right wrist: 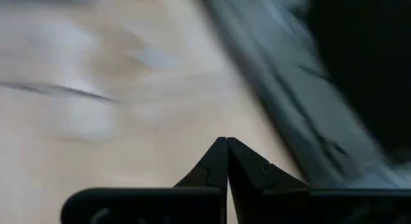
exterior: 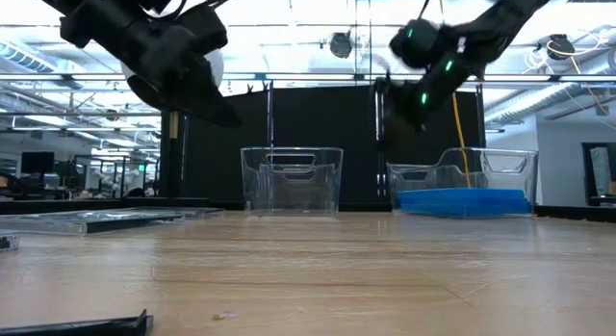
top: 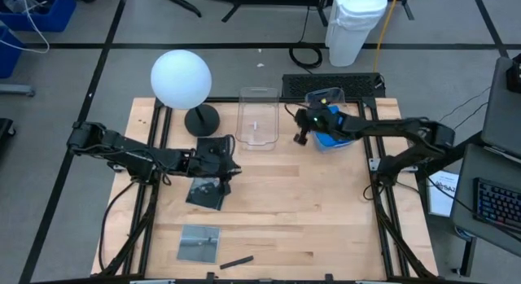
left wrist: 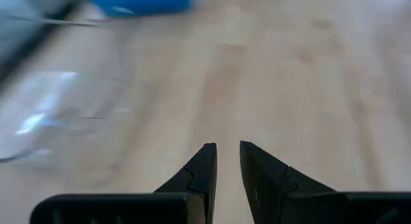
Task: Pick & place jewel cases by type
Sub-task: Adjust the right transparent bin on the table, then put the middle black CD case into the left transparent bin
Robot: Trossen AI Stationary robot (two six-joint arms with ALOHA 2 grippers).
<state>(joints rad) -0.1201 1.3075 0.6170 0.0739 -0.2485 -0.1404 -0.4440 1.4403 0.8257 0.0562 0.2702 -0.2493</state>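
- On a pale wooden table (top: 309,203), the left gripper (top: 229,164) hangs above the table's middle left, its two dark fingers (left wrist: 200,169) slightly apart with bare wood showing in the gap and nothing pinched between them.
- A dark grey squarish jewel case (top: 205,192) lies flat just beside and below that gripper; whether the two touch cannot be told.
- A second dark squarish jewel case (top: 199,242), with a glossy face, lies flat near the front edge, well apart from the first.
- A small dark stick (top: 236,261) rests close by at the front edge.
- The right gripper (top: 299,131) hangs in the air between the two tubs at the back of the table, its jaws pressed together and holding nothing.
- An empty clear plastic tub (top: 258,116) stands at the back centre.
- Bright blue rectangular jewel cases (exterior: 462,200) lie inside a second clear plastic tub (exterior: 520,172) to its right; their number cannot be told.
- A white globe lamp on a black base (top: 181,79) stands at the back left.
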